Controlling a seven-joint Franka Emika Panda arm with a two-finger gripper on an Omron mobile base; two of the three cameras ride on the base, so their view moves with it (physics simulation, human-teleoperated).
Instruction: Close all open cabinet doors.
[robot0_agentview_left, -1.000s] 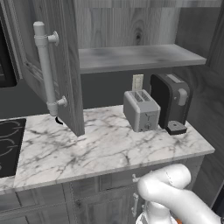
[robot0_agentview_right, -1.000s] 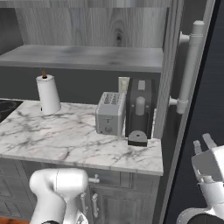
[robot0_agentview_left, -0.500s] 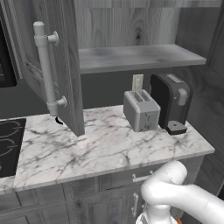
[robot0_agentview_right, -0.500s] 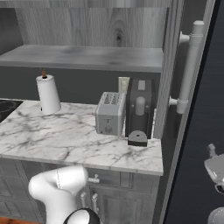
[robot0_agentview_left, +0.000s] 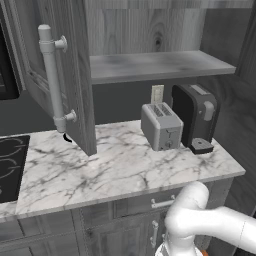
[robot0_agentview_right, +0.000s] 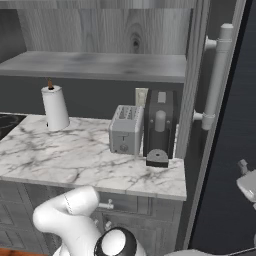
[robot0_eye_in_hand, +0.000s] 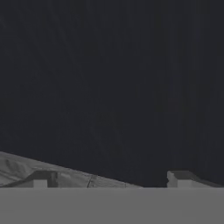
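Grey wood-grain is everywhere here: two cabinet doors stand open above the marble table (robot0_agentview_left: 115, 175). The left door (robot0_agentview_left: 65, 75) swings out over the table's left part, its pale bar handle (robot0_agentview_left: 52, 77) facing the camera in the left base view. The right door (robot0_agentview_right: 197, 85) stands edge-on in the right base view, just beside the coffee machine (robot0_agentview_right: 160, 127), with its own long handle (robot0_agentview_right: 216, 75) on the outer side. Between them the shelf (robot0_agentview_left: 155, 65) is bare. On the table sit a toaster (robot0_agentview_left: 161, 126), the coffee machine next to it, and a paper towel roll (robot0_agentview_right: 54, 107) farther left.

The arm (robot0_agentview_left: 210, 222) bends low in front of the base cabinets and reaches off to the right. A pale piece of the hand shows at the right edge of the right base view, below the right door's handle and apart from it. In the hand view the fingers (robot0_eye_in_hand: 113, 180) barely rise at the bottom edge against a dark surface; I cannot tell how far apart they stand, and nothing appears between them.

Neither door is shut yet. The step in hand looks like an approach to the right door from its outer side. The next move probably calls for raising the hand to the door's outer face and pushing it round toward the shelf, keeping clear of the coffee machine.
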